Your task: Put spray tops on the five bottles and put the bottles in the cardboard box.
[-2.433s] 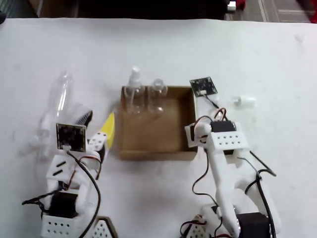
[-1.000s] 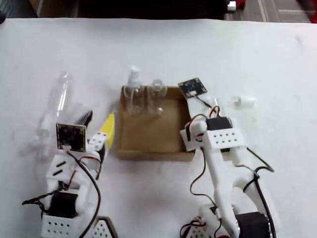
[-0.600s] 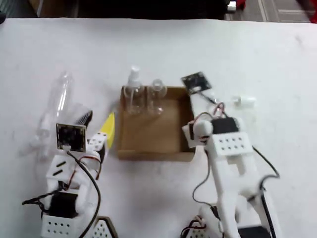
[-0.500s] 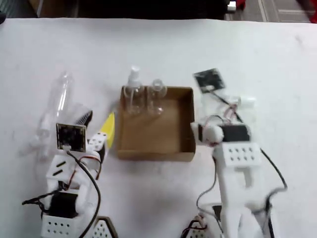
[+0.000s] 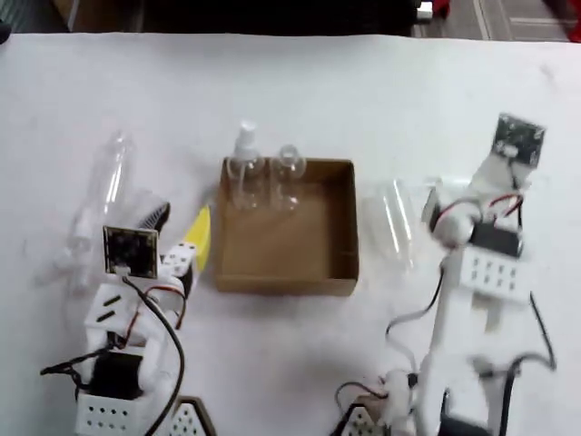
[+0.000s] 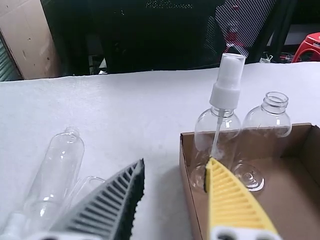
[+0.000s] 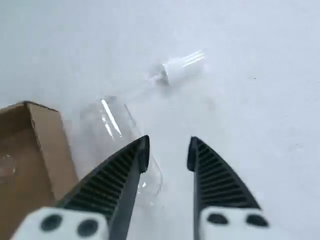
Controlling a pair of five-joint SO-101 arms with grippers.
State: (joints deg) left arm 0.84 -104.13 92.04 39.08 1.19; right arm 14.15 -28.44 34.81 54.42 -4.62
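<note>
The cardboard box (image 5: 289,282) sits mid-table. In its far left corner stand two clear bottles, one with a white spray top (image 5: 244,171) (image 6: 220,120) and one uncapped (image 5: 289,173) (image 6: 268,116). Another clear bottle (image 5: 396,221) (image 7: 117,132) lies on the table just right of the box. A loose spray top (image 7: 179,68) lies beyond it. My right gripper (image 7: 168,150) hovers open over that bottle's edge, holding nothing. My left gripper (image 5: 184,220) (image 6: 175,170) stands open left of the box, with a grey and a yellow finger.
More clear bottles (image 5: 105,177) (image 6: 56,170) lie on the white table left of the left arm. The right arm (image 5: 479,272) stands well right of the box. Dark furniture lines the table's far edge.
The right arm swung from over the box's right wall out to the right, uncovering the bottle lying beside the box. The left arm and the box's bottles stayed put.
</note>
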